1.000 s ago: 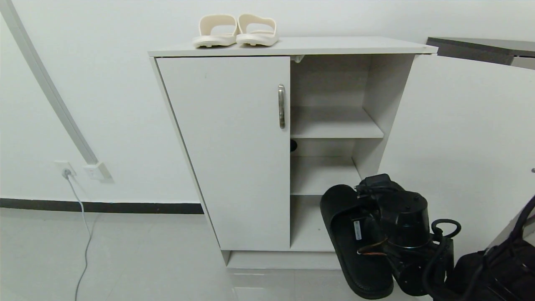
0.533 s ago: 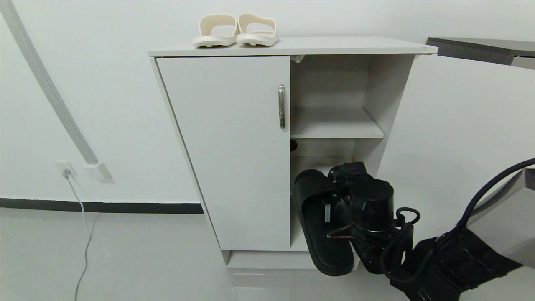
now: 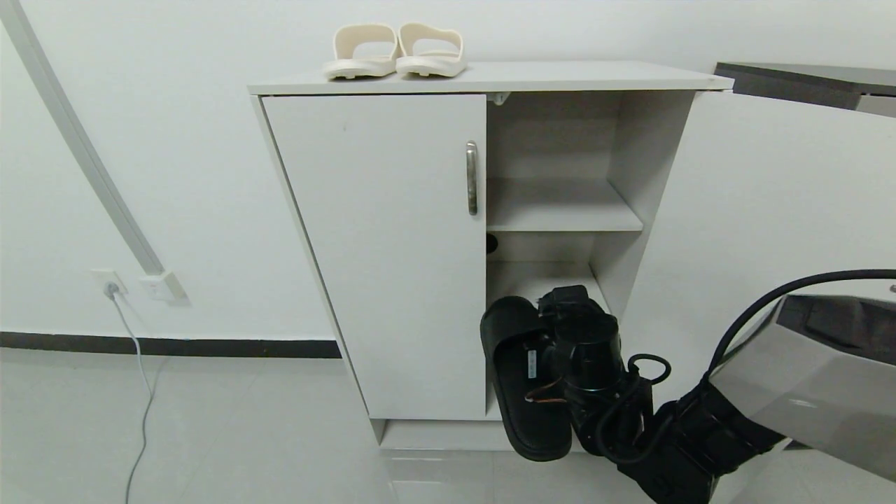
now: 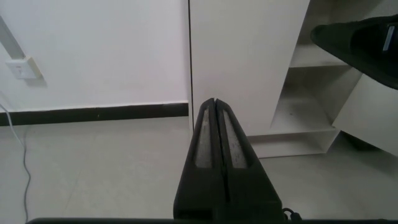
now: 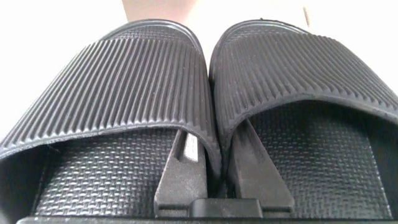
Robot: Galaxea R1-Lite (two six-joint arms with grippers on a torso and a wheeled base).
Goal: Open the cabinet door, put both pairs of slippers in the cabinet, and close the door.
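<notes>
Right gripper [image 5: 219,163] clamps the black slippers [image 3: 523,381] by their adjoining inner edges. Risk: the closed door [image 3: 378,252] just beside them may catch a sole, prying the pair loose.

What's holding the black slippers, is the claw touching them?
Touching. The right wrist view shows the fingers of the right gripper pinching the black slippers together by their inner edges.

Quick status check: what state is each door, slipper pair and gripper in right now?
Right gripper: shut on black slippers.
Left gripper: shut, holding nothing.
Right cabinet door: swung open.
Left cabinet door: shut.
Black slippers: pinched together as a pair, held before the cabinet opening, not set down.
Cream slippers: side by side on the cabinet top.
</notes>
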